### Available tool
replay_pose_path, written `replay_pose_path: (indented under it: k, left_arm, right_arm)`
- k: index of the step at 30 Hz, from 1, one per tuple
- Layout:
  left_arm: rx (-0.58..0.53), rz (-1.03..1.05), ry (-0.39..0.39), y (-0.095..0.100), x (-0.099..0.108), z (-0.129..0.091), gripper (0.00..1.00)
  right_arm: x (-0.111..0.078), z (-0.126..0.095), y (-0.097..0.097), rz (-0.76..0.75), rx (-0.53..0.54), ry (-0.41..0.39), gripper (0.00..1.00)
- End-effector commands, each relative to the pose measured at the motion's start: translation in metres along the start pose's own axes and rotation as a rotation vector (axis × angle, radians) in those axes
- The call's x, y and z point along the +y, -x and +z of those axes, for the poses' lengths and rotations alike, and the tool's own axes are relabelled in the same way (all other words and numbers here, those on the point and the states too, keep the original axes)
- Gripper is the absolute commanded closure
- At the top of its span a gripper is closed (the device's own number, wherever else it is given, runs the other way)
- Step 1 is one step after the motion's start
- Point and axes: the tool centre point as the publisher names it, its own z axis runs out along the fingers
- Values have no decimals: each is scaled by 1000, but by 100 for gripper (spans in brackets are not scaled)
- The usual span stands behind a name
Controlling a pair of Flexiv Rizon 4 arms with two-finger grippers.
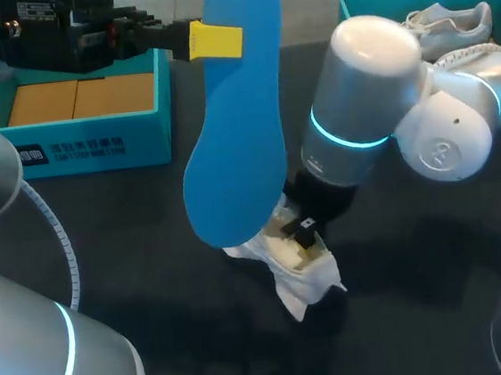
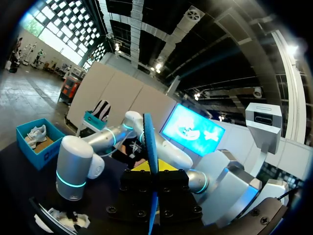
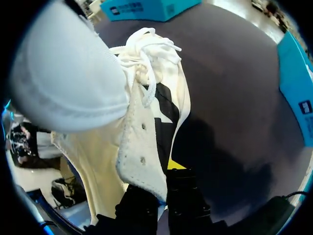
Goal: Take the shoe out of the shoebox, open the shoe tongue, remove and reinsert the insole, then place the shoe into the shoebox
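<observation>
The blue insole [image 1: 235, 126] is out of the shoe and up in the air over the middle of the table [image 1: 152, 278], hanging almost upright with its broad end down. The left gripper [image 1: 215, 39] pinches it near its top edge, a yellow tip pressed flat on its face; seen from that wrist, the insole [image 2: 149, 147] runs edge-on between the two black fingers.

Right under its lower end the white shoe [image 1: 300, 272] lies on the dark table. The right gripper [image 1: 302, 234] comes down into it and nips the side wall by the eyelets between its fingers. From the right wrist the shoe [image 3: 142, 147] gapes open, with the laces [image 3: 146, 63] loose and bunched ahead of the fingers.

At the far left stands a teal shoebox [image 1: 93, 141], open, with brown card inside. Its near side carries a small label and two lines of dark print, too small to make out. At the far right a second box [image 1: 365, 1] holds another white shoe [image 1: 448, 23]
</observation>
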Motion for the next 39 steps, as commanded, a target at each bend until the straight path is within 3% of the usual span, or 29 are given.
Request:
replay_pose_path:
  k: [1, 18, 39]
  left_arm:
    - [0, 0, 3, 1, -1, 1, 100]
    - [0, 0, 3, 1, -1, 1, 100]
    - [0, 0, 3, 1, -1, 1, 100]
  right_arm:
    - [-3, -3, -10, 77, -34, 16, 100]
    - [-11, 16, -15, 296, -42, 49, 100]
    - [-26, 30, -3, 456, -110, 128, 100]
